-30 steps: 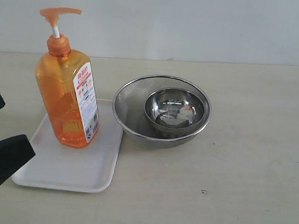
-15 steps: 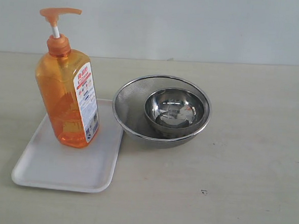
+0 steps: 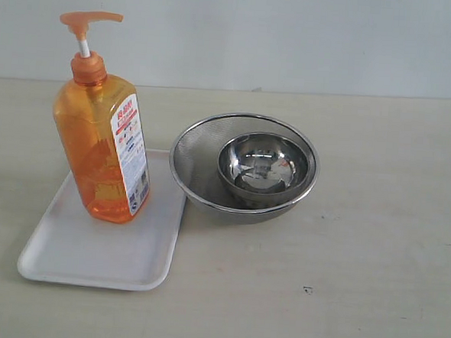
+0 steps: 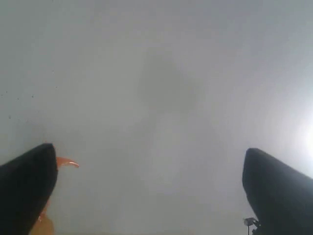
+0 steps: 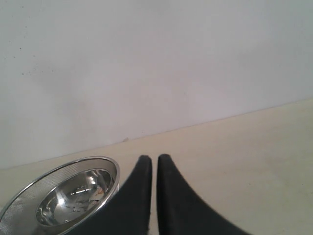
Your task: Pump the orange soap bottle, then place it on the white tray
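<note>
A second ago my left gripper (image 4: 149, 149) stood black at the 8 o'clock side of the flat white plastic tray (image 3: 90, 260) with rounded corners. It has since drawn back out of the exterior view; only its wrist camera shows it.

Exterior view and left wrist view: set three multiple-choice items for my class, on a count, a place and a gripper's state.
1. How many steel bowls sit in the mesh strainer? A none B one C two
2. Where does the orange soap bottle stand? A on the white tray B in the strainer C behind the strainer
3. How is the left gripper? A open B shut empty C shut on the bottle
Key: 1 B, one steel bowl sits inside it. 2 A, its base rests inside the tray's rim. 3 A, its fingers stand wide apart.
</note>
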Action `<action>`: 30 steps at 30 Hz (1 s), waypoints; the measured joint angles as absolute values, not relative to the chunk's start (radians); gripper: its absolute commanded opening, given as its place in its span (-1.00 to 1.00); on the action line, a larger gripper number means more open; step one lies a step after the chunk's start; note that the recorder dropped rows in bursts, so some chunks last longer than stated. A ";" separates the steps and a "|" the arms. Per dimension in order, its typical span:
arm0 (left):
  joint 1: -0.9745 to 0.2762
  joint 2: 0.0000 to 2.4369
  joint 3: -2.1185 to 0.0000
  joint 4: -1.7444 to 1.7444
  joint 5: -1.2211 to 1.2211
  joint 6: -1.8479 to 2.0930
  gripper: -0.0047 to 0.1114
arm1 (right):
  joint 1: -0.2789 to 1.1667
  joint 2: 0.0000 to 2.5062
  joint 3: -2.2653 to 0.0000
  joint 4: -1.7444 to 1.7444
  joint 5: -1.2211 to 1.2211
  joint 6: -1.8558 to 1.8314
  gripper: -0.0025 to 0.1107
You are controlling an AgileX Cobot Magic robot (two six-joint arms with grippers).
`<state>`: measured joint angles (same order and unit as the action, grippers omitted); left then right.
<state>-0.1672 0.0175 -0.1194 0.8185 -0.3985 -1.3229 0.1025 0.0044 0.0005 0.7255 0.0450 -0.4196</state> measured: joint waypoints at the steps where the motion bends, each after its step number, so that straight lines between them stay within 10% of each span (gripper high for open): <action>1: -0.159 0.011 -0.119 0.823 -0.399 -1.325 0.45 | 0.103 0.004 0.000 0.725 0.045 -0.420 -0.96; 8: -0.107 0.002 -0.108 0.853 -0.392 -1.325 -0.83 | 0.103 0.004 0.000 0.725 0.045 -0.420 -0.96; 30: -0.105 0.000 -0.108 0.796 -0.637 -1.405 -0.83 | 0.103 0.004 0.000 0.725 0.045 -0.420 -0.96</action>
<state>-0.1051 0.0000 -0.1083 0.7957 -0.6370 -1.4051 0.1025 0.0044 0.0005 0.7255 0.0450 -0.4196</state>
